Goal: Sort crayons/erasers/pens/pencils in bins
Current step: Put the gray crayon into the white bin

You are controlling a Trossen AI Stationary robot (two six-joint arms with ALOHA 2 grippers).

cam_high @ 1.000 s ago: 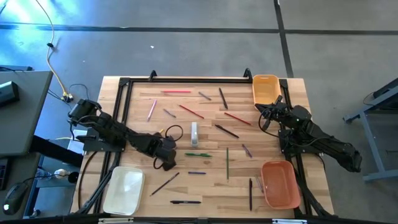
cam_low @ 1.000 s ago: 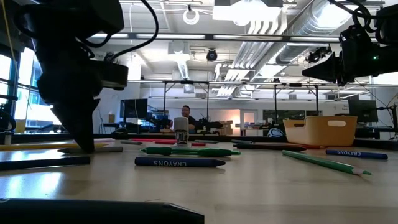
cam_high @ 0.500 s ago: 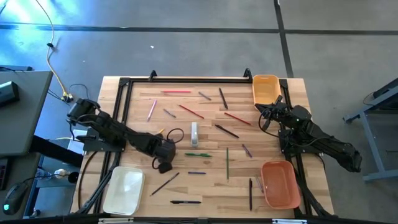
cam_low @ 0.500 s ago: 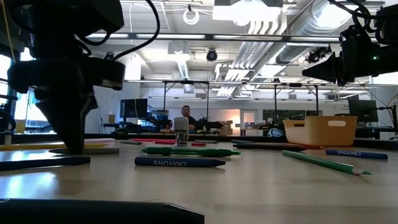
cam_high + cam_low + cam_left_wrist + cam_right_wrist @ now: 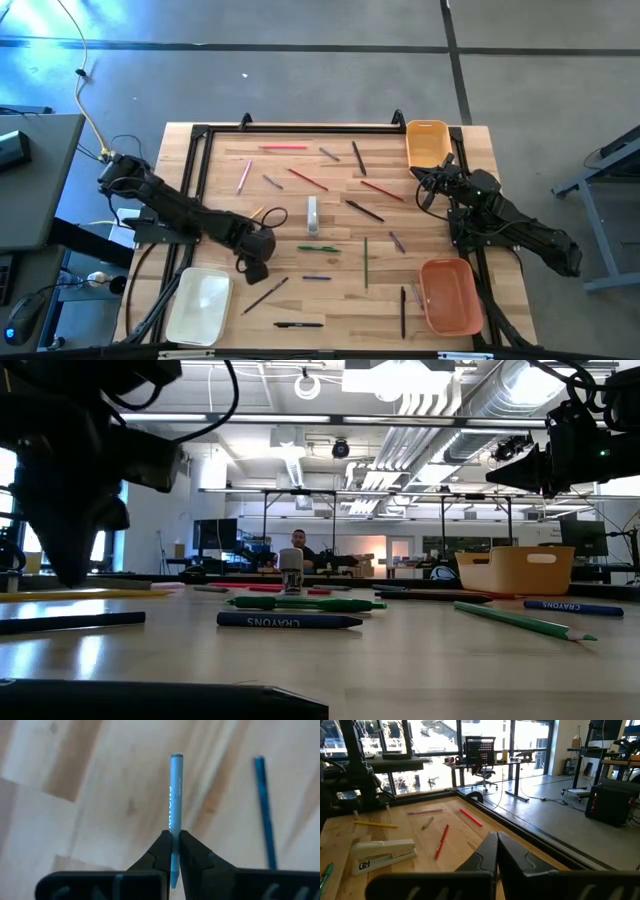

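Now, by label:
Left gripper point(image 5: 173, 851): pinching a light blue crayon point(image 5: 175, 805) between its fingertips; the crayon is sticking out past the tips over bare wood. In the high view the gripper point(image 5: 256, 268) is hanging over the table's left half, just beside the cream bin point(image 5: 199, 306).
Right gripper point(image 5: 497, 851): fingers pressed together, holding nothing; the arm is waiting at the right edge, between the yellow bin point(image 5: 426, 143) and the orange bin point(image 5: 450, 297).
Pencils: lying loose on the table point(image 5: 300, 215); a green pencil point(image 5: 365, 262) is lying near the middle, a red pencil point(image 5: 307, 179) farther back, another red one point(image 5: 381, 190) near the yellow bin.
Pens: a black pen point(image 5: 298, 324) is lying near the front edge, another pen point(image 5: 403, 311) just beside the orange bin.
Crayons: a dark blue crayon point(image 5: 289, 620) and a green marker point(image 5: 303, 603) are lying in the low view's foreground.
Stapler point(image 5: 313, 215): sitting mid-table.
Background: a person point(image 5: 297, 544) is sitting far behind the table.
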